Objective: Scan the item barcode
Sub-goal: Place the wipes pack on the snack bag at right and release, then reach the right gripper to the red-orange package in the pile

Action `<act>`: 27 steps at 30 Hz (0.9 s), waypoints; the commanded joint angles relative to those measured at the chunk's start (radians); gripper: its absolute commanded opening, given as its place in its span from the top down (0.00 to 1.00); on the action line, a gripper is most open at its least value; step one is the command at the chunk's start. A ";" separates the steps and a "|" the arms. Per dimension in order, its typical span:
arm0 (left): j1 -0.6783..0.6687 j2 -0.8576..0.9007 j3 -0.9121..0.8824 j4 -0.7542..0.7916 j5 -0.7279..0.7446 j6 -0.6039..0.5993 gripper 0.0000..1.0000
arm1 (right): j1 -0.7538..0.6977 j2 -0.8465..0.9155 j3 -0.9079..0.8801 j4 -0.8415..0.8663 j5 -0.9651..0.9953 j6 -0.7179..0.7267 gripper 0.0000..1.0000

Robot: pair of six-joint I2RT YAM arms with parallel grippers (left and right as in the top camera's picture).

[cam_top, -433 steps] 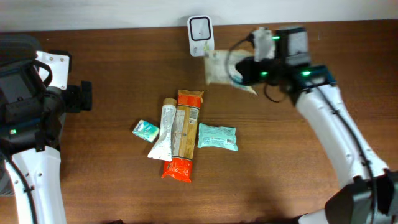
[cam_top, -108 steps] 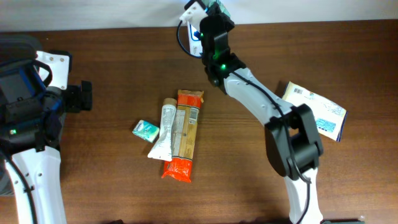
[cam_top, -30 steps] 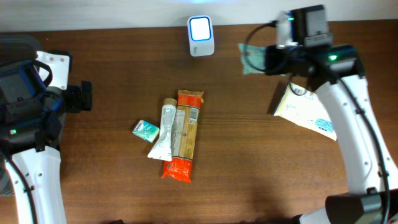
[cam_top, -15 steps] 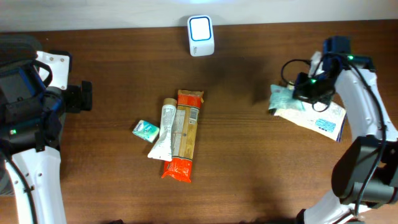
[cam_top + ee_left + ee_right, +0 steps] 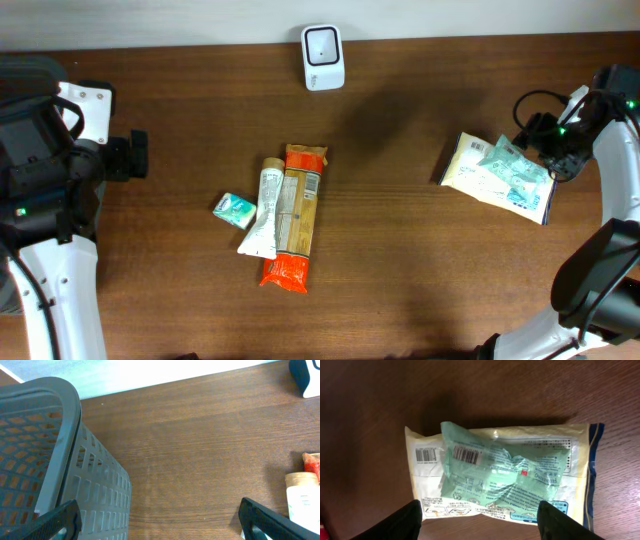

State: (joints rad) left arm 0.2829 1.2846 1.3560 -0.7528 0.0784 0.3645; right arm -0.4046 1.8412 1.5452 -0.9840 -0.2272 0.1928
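The green packet [image 5: 495, 472] lies flat on top of a bigger white packet [image 5: 422, 467], near the right edge of the surface [image 5: 420, 270]. Its barcode [image 5: 469, 454] faces up. The right gripper [image 5: 480, 512] hangs just above the two packets. Its fingers [image 5: 400, 522] are wide apart and hold nothing.

The white scanner [image 5: 322, 45] stands at the back edge of the surface, near the middle. It is well apart from the packets.

In the middle of the surface lie a small green pack [image 5: 235, 208], a white tube [image 5: 262, 210] and a long orange snack bar [image 5: 295, 215]. The tube and the bar lie side by side and touch.

The left gripper [image 5: 160, 522] is over by the left edge, next to a grey basket [image 5: 55, 455]. Its fingers are far apart too, with nothing between them.
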 commanded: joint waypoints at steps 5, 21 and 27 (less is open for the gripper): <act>0.003 0.001 0.004 0.002 0.010 0.015 0.01 | 0.225 -0.002 0.169 -0.128 -0.111 -0.049 0.36; 0.003 0.001 0.004 0.002 0.010 0.015 0.01 | 0.906 0.141 -0.126 0.188 -0.226 0.291 0.38; 0.003 0.001 0.004 0.002 0.010 0.015 0.01 | 0.979 0.145 -0.302 0.453 -0.235 0.475 0.50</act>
State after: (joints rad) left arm 0.2829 1.2846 1.3560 -0.7525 0.0784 0.3645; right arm 0.5541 1.9797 1.2896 -0.5682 -0.4553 0.5739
